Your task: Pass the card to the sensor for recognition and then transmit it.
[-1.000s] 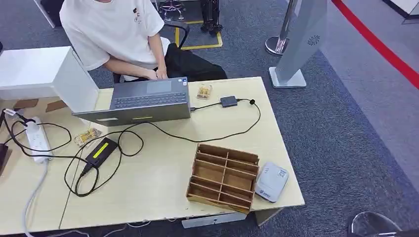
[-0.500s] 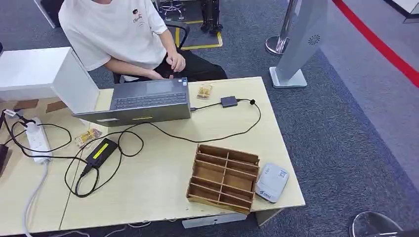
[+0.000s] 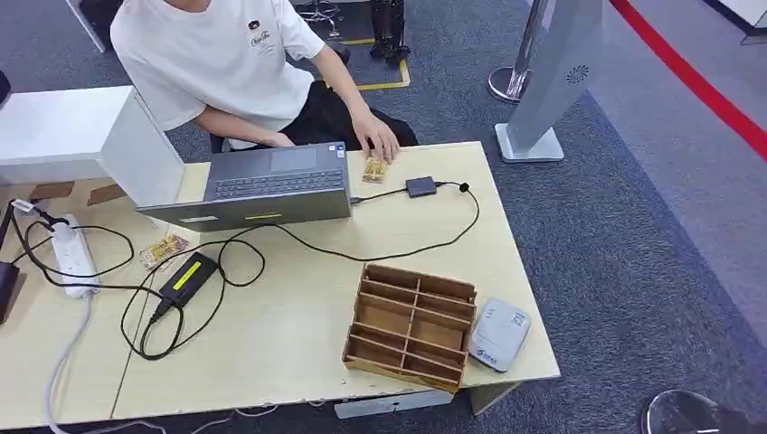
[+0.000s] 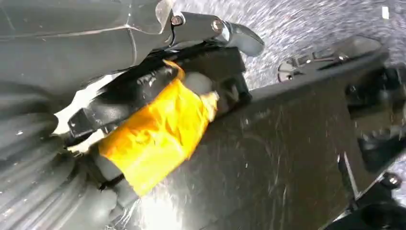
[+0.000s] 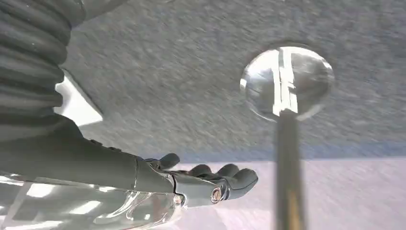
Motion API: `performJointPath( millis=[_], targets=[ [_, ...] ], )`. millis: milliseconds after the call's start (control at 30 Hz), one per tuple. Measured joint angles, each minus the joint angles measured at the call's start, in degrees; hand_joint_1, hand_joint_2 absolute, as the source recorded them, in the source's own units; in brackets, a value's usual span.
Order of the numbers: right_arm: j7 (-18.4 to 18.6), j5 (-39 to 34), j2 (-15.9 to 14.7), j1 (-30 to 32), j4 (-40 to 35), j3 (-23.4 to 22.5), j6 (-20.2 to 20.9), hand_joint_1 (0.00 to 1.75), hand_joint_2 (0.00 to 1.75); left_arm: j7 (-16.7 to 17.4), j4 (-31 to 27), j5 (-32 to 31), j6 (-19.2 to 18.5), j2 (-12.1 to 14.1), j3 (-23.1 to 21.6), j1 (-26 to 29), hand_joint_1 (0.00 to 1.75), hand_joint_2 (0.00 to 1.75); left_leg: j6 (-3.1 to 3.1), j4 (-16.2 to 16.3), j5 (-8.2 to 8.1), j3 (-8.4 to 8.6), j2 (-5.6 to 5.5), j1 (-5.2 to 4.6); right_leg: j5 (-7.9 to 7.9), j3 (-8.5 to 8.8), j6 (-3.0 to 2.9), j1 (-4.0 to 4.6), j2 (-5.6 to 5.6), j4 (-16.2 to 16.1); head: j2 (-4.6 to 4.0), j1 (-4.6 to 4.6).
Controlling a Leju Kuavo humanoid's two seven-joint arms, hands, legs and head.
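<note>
A small patterned card point(image 3: 373, 169) lies at the table's far edge beside the laptop point(image 3: 271, 183), and a person's hand point(image 3: 377, 142) touches its far end. A similar card point(image 3: 163, 249) lies left of the black power brick point(image 3: 186, 276). The white sensor box point(image 3: 497, 334) sits at the table's near right corner, next to the wooden organiser point(image 3: 411, 325). My left hand point(image 4: 158, 110), one finger wrapped in yellow tape, hangs empty beside dark body parts. My right hand point(image 5: 210, 179) hangs over grey carpet, its fingers loosely extended and holding nothing.
A small black adapter point(image 3: 420, 186) with a looping cable lies right of the laptop. A white power strip point(image 3: 71, 253) and tangled cables cover the table's left side. The seated person point(image 3: 226, 63) is behind the table. A stanchion base point(image 5: 286, 81) stands near my right hand.
The person's hand has left the laptop's edge and reached right to the card beside it. The table's objects have not moved; the picture shifted slightly.
</note>
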Motion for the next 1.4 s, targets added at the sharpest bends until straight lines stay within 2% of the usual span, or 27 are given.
performJointPath(
  millis=[200,633,833,1000,1400],
  targets=[
    [2.8,3.2,-1.4,-6.6,-0.4,5.6,-2.2,0.0,1.75,-3.1,0.0,-6.1,-2.3,0.6,-6.0,-0.1,0.0,1.75,-0.02,0.0,0.02,-0.02,-0.03,0.04,0.0,0.01,0.0,0.03,-0.05,0.0,0.0,-0.02],
    [9.8,13.6,-1.3,-19.3,-4.7,16.3,-4.4,0.0,1.75,-10.5,0.0,-16.9,-5.6,1.9,-19.8,-0.6,0.0,1.75,-0.02,0.0,0.07,0.0,-0.11,0.04,0.01,0.06,0.0,0.03,-0.13,0.0,-0.02,-0.04],
    [13.9,21.2,-0.3,-21.8,-10.3,17.0,-4.2,0.0,1.75,-12.5,0.2,-19.8,-7.0,2.4,-24.5,-1.1,0.0,1.75,-0.03,0.0,0.07,-0.05,-0.18,0.04,0.0,0.06,0.0,0.03,-0.16,0.1,-0.02,-0.04],
    [16.8,29.1,1.0,-23.7,-16.0,17.0,-2.2,0.0,1.75,-13.8,0.3,-22.1,-8.2,2.9,-28.1,-1.4,0.0,1.75,-0.08,0.0,0.15,-0.04,-0.34,0.04,0.0,0.06,0.0,0.03,-0.25,0.1,-0.02,-0.04],
    [22.8,47.6,6.0,-28.3,-29.2,16.6,2.6,0.0,1.75,-17.9,0.4,-28.0,-11.3,4.5,-37.1,-2.8,0.0,1.75,-0.07,0.0,0.31,-0.12,-0.75,0.03,0.0,0.07,0.0,0.02,-0.61,0.1,-0.02,-0.04]
  ],
)
